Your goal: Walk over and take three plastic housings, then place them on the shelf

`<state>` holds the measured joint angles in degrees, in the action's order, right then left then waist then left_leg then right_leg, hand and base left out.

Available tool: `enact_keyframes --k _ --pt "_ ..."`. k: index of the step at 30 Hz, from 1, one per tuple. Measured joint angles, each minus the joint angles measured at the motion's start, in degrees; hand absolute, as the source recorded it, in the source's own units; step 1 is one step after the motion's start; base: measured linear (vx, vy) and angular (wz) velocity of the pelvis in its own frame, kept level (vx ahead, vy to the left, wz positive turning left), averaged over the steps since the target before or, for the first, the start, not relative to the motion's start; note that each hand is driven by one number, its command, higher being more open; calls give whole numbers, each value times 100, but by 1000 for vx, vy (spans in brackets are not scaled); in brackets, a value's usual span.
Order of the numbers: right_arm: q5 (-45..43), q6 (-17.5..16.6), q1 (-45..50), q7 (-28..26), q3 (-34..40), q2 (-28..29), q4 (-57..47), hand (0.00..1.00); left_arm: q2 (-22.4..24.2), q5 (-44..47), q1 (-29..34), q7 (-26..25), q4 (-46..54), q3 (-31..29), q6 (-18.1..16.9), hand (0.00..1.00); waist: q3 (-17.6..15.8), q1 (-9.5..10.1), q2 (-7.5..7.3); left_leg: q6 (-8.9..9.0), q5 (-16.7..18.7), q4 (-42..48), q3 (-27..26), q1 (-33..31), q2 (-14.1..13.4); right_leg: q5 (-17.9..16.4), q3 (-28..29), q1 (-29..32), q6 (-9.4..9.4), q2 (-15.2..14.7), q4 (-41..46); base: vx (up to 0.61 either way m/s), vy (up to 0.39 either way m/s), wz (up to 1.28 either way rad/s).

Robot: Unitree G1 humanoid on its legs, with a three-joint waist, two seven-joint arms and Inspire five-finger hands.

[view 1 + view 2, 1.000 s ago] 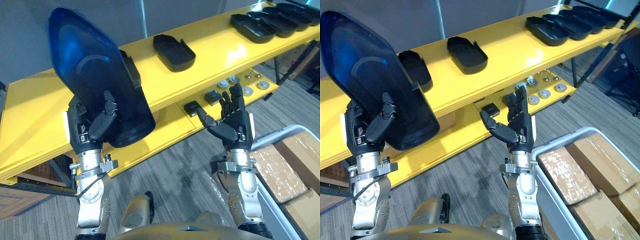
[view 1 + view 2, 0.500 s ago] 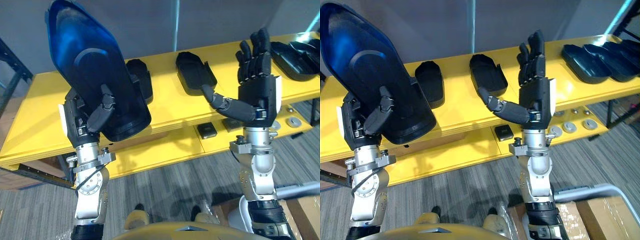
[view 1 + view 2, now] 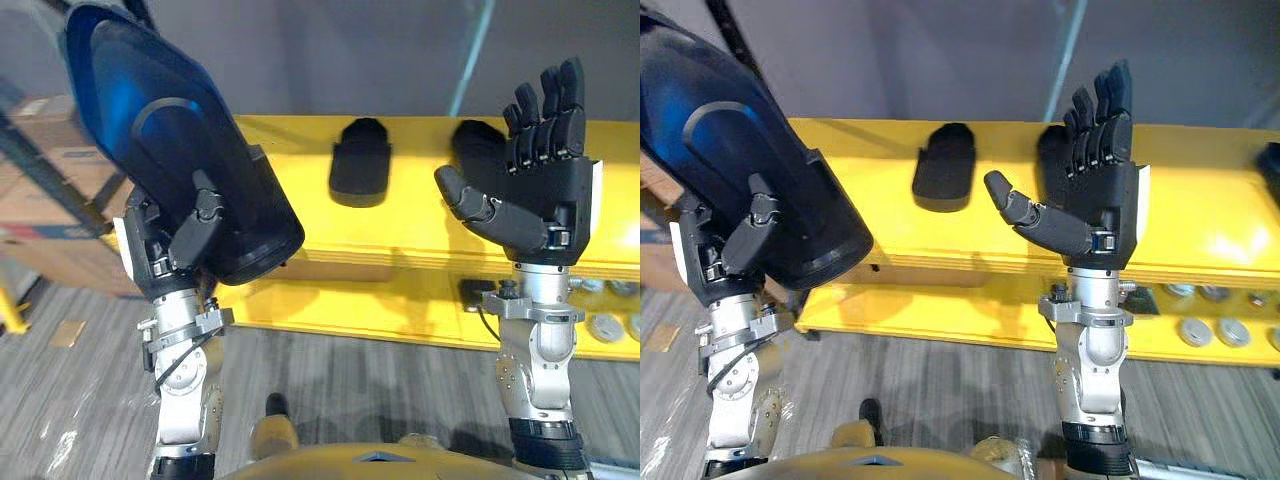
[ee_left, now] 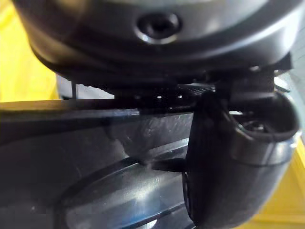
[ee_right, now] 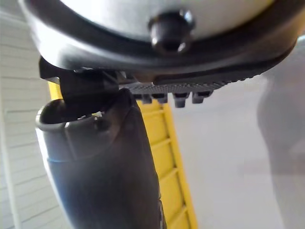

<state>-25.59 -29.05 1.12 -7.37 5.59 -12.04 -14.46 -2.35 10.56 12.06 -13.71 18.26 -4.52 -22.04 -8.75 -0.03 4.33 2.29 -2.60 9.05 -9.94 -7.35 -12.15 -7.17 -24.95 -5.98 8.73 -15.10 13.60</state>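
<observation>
My left hand (image 3: 160,255) is raised at the left, shut on a large dark plastic housing (image 3: 165,140) with a blue sheen, held upright and tilted; its thumb (image 4: 228,157) presses on the housing's face. My right hand (image 3: 545,185) is held up at the right, open and empty, palm inward, in front of the yellow shelf (image 3: 400,225). A second dark housing (image 3: 360,172) lies flat on the shelf's top board between my hands. Another dark housing (image 3: 1055,155) lies on the shelf, partly hidden behind my right hand.
The yellow shelf has a lower board (image 3: 400,310) with small round metal parts (image 3: 1205,330) and a dark block (image 3: 475,292) at the right. Cardboard boxes (image 3: 40,200) on dark racking stand at the far left. Grey carpet (image 3: 350,380) lies in front.
The whole view has swung left along the shelf: the housings at the far right have left the picture and boxes appear at the left. My left hand keeps its grip; my right hand has risen and turned.
</observation>
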Motion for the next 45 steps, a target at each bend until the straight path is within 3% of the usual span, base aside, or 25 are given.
enact_keyframes --k 1,2,3,4,6,7,8,9,10,12,14,19,27,30,32,34,37,38,39,41,44,45 --pt "-240 -1 -26 -48 -6 92 109 100 -1 0 35 20 -7 -77 -1 0 -24 3 -50 124 -60 12 -98 18 117 -135 12 0 128 -170 84 -16 172 27" --pt "-375 -1 -30 -57 -2 162 135 100 -4 1 40 60 -8 -101 -9 0 -55 1 -121 135 -65 42 -138 7 172 -164 33 -1 173 -251 78 -20 184 23" --pt "-661 -9 -45 -43 4 316 143 100 -19 12 39 183 -5 -118 -53 0 -52 1 -95 157 -43 421 -153 -166 193 -172 184 62 210 -291 74 -15 186 12" --pt "-683 -62 -65 137 1 500 226 100 -45 14 39 422 -5 -102 -66 0 -71 5 -130 213 184 819 -146 -344 287 -170 318 86 273 -398 85 8 256 4" --pt "-688 -123 -60 322 -66 686 411 100 -89 39 31 762 -4 -49 -67 0 -114 3 -209 199 514 1099 -272 -363 458 -140 465 89 223 -614 127 38 258 -19" --pt "-688 -190 -44 426 -246 803 630 100 -119 198 21 1134 -6 49 -67 0 -167 -5 -284 31 691 1168 -445 -355 555 -5 597 201 -180 -714 212 36 241 -35" --pt "-668 -191 -43 461 -339 823 712 100 -139 176 16 1200 -6 104 -67 0 -174 -2 -279 -9 719 1160 -517 -367 547 135 672 333 -396 -716 283 21 235 -46" --pt "-645 -183 -37 513 -514 856 821 100 -231 151 -12 1245 -6 180 -62 0 -176 -8 -282 -56 729 1104 -630 -363 526 358 725 495 -482 -701 323 4 176 -41" --pt "-631 -167 -19 529 -682 919 870 100 -368 -1 -86 1274 -6 203 -48 0 -192 -28 -314 -98 734 1033 -714 -325 518 521 821 513 -365 -638 243 33 162 -38" --pt "-559 -161 21 521 -859 1046 862 100 -680 50 -341 1438 -8 271 -10 0 -190 -86 -340 -174 703 817 -753 -269 500 454 1132 480 -179 -179 -143 63 90 -17" --pt "-148 -161 34 555 -796 989 855 100 -761 83 -672 1482 -8 379 13 0 -185 -189 -344 -232 495 420 -752 -159 594 441 1133 396 -205 188 -590 71 -19 2" --pt "-30 1 62 561 -407 977 846 100 -641 110 -943 1221 -88 855 369 0 -181 -331 -339 -157 305 350 -506 -147 651 461 1275 227 -200 333 -891 85 -39 10" --pt "102 277 531 574 -108 811 463 100 -377 638 -668 1300 -337 1231 389 0 -196 -397 -316 25 153 -21 -608 193 551 249 1539 205 -273 450 -766 -24 -54 -10" --pt "25 277 581 357 -183 791 464 100 -300 694 -611 1168 -561 1307 390 0 -272 -402 -217 66 403 357 -641 163 423 -9 1715 335 -257 485 -402 -79 -34 -26" --pt "-36 276 595 138 -422 738 463 100 -222 693 -278 991 -606 1300 393 0 -310 -381 -81 212 699 946 -562 63 215 -160 1957 408 -259 624 -153 -42 -18 -52" --pt "-82 275 613 -6 -578 719 469 100 -203 695 14 933 -696 1258 460 0 -306 -306 -26 223 692 1272 -76 -85 142 -188 2194 495 -282 719 -30 28 -25 -41" --pt "-225 275 658 -147 -623 725 469 100 -199 696 19 972 -1022 1242 516 0 -334 -344 -86 135 394 1125 218 -112 314 -212 2109 516 -320 523 114 11 9 13" --pt "-242 275 656 -222 -606 720 466 100 -197 708 24 1018 -1113 1239 516 0 -393 -343 -188 114 146 1030 444 -127 514 -249 2087 505 -316 334 151 -40 19 26" --pt "-250 275 650 -258 -594 727 463 100 -194 707 41 1029 -1126 1239 516 0 -453 -340 -285 47 158 1045 594 -155 582 -259 2062 492 -300 237 156 -57 5 16" --pt "-360 263 648 -361 -553 634 463 100 -193 706 251 1107 -1124 1235 491 0 -403 -328 -139 61 301 1173 938 -186 246 -366 2047 503 -220 203 339 -47 58 -1" --pt "-548 218 649 -380 -489 503 467 100 -192 698 329 1316 -1126 1245 486 0 -360 -333 7 97 430 1240 961 -85 105 -578 2076 514 42 7 636 13 230 0" --pt "-654 165 648 -365 -474 507 476 100 -205 688 327 1468 -1125 1245 467 0 -338 -327 38 228 901 1320 801 -50 174 -615 2118 510 171 -135 676 49 371 9"
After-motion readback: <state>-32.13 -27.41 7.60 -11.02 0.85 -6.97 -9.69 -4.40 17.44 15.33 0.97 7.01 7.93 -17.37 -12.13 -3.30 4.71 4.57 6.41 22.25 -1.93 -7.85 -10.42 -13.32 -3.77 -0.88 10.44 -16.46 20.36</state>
